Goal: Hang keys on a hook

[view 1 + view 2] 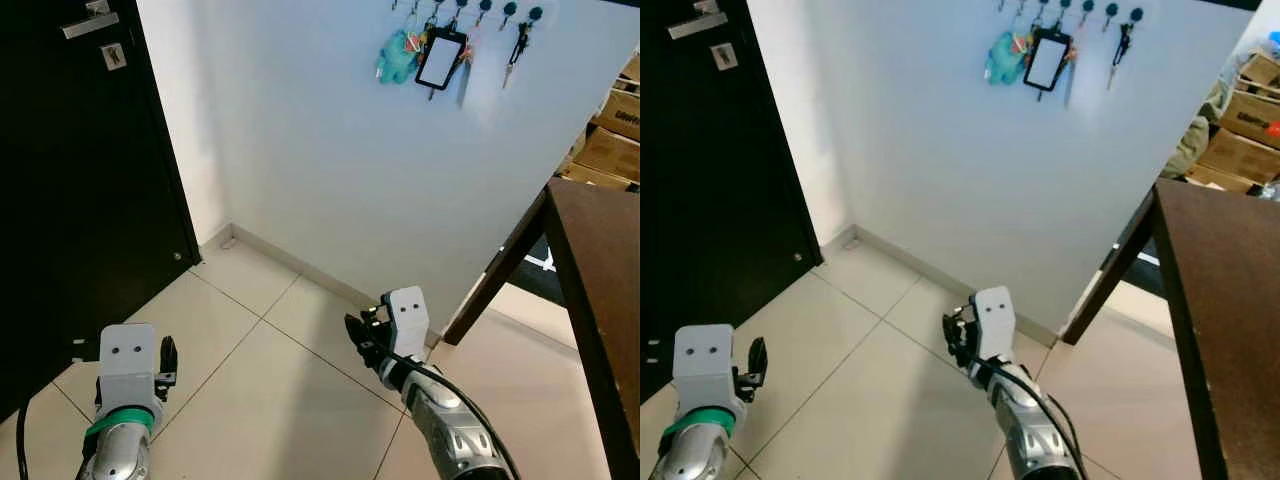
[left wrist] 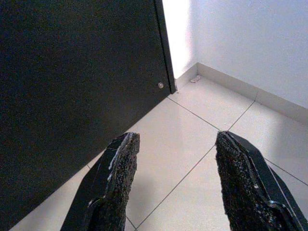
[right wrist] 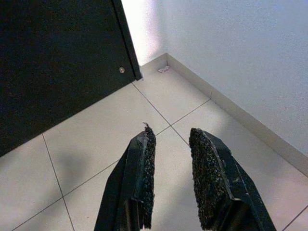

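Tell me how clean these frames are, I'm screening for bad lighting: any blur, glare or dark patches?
Eye views: sharp, evenly lit wall, black door swallows detail. Left wrist view: door nearly featureless, bright patch beside its edge. Right wrist view: soft shadow on the floor tiles, fingertips crisp.

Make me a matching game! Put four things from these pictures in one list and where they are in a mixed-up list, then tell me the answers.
Things:
1. black door
2. key hooks
3. brown table
4. teal toy keychain

Places:
A. at the robot's right
B. hanging on the wall, beside a black card holder
C. at the robot's left
D. in a row high on the white wall

Pairs: 1-C, 2-D, 3-A, 4-B
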Tool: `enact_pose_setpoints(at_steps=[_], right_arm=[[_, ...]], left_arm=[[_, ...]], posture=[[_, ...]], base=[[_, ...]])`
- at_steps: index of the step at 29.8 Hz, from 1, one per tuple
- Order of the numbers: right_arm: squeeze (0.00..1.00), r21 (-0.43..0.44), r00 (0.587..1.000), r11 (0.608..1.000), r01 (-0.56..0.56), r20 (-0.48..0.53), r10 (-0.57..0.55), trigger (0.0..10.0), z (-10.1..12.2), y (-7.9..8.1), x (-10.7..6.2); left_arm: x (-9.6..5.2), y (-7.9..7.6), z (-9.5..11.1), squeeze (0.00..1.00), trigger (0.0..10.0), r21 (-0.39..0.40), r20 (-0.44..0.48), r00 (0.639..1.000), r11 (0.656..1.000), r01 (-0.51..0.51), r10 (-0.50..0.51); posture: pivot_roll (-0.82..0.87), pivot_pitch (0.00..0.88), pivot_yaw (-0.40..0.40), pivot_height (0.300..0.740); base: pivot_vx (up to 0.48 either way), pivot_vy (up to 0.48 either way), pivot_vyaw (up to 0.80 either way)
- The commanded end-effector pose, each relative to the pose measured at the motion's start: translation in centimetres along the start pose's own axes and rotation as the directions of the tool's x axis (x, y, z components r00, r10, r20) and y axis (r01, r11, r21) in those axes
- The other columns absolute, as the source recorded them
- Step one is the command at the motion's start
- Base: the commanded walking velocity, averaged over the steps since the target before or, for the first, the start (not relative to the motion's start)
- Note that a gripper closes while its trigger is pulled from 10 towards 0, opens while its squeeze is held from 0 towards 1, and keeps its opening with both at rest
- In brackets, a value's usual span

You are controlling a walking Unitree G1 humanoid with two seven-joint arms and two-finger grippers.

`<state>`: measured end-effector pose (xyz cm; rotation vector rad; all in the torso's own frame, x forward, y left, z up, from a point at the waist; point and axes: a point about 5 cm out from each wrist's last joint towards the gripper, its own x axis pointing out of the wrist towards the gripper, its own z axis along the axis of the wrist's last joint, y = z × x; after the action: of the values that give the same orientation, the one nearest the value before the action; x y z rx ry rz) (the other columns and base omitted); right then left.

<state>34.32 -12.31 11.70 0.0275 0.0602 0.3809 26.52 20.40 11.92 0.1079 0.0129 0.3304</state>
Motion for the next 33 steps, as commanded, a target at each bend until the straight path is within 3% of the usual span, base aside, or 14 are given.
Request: enact_pose_setpoints(at_steps=[1, 16, 23, 28, 29, 33], right_arm=[[0.00, 0.008, 0.999, 1.000, 0.006, -0.036, -0.006, 10.0, -0.7, -0.1, -0.2], [0.00, 0.017, 0.996, 0.999, 0.041, -0.079, -0.039, 10.0, -1.4, -0.3, 0.0], [0.00, 0.108, 0.993, 0.993, -0.043, -0.102, 0.054, 10.0, -2.0, 1.9, 0.6], [0.00, 0.086, 0.992, 0.995, -0.054, -0.112, 0.064, 10.0, -2.2, 2.3, 0.7], [0.00, 0.104, 0.990, 0.993, -0.055, -0.121, 0.068, 10.0, -2.4, 2.4, 0.6], [0.00, 0.078, 0.990, 0.995, -0.067, -0.122, 0.076, 10.0, -2.8, 2.7, 0.1]], left_arm=[[-0.3, 0.3, -0.6, 0.00, 10.0, -0.003, -0.025, 1.000, 1.000, -0.008, 0.008], [-0.2, 1.7, -1.1, 0.00, 10.0, 0.024, -0.038, 0.998, 0.998, -0.051, 0.052], [-0.3, 1.1, -0.5, 0.00, 10.0, 0.052, -0.026, 1.000, 0.999, 0.003, -0.002], [-0.7, 0.6, -0.7, 0.00, 10.0, 0.049, -0.027, 1.000, 0.999, -0.006, 0.007], [-0.9, 0.0, -1.6, 0.00, 10.0, 0.073, -0.053, 0.999, 0.997, 0.010, -0.006], [-0.8, -0.5, -2.1, 0.00, 10.0, 0.038, -0.055, 0.998, 0.999, 0.035, -0.032]], posture=[[-0.13, 0.179, 0.050, 0.740], [-0.10, 0.160, 0.072, 0.740], [-0.08, 0.166, 0.077, 0.740], [-0.07, 0.149, 0.079, 0.740], [-0.07, 0.144, 0.077, 0.740], [-0.10, 0.143, 0.083, 0.740]], base=[[0.000, 0.000, 0.00], [0.000, 0.000, 0.00], [0.000, 0.000, 0.00], [0.000, 0.000, 0.00], [0.000, 0.000, 0.00], [0.000, 0.000, 0.00]])
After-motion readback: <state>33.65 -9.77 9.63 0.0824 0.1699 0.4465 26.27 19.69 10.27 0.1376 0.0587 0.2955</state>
